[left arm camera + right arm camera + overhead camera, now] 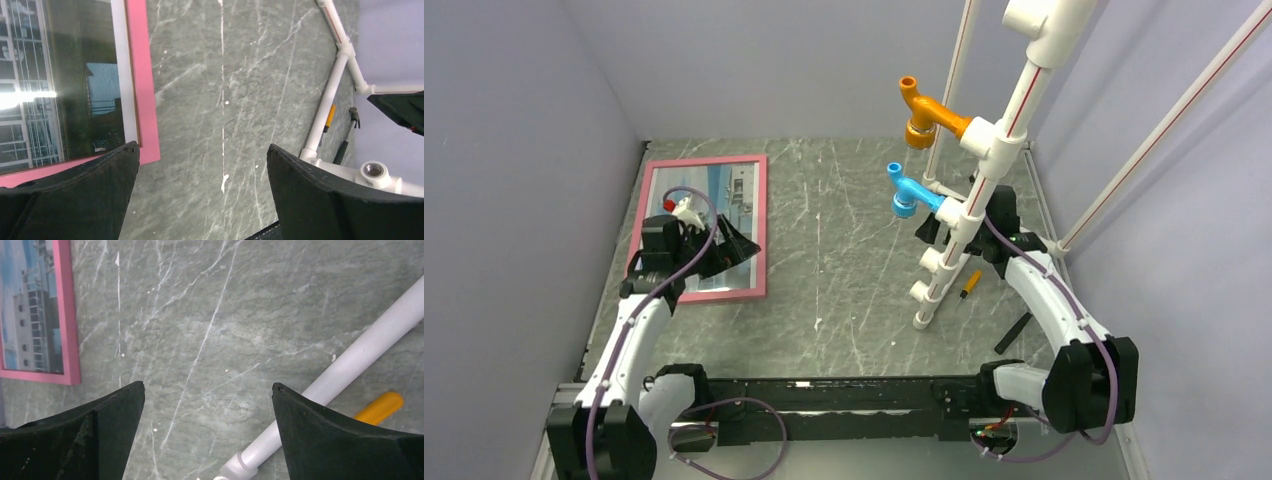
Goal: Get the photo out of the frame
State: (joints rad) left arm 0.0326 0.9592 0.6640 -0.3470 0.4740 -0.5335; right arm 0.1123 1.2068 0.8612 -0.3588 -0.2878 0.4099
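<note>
Left claw [200, 150] and right claw [207, 387] are being held wide open, empty; the rectangular building photo [724, 188] is being enclosed by the thin pink frame [761, 220] on the grey marbled tabletop [844, 250], nothing yet removed

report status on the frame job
Left end effector open, empty, over pink frame. Right end effector open, empty. Photo inside frame, flat on table. PVC pipe stand off right, not blocking.

Place: robot lab cell | plain lilac walls [514, 150] | marbled tabletop [844, 250] | white pipe rig [996, 148]
</note>
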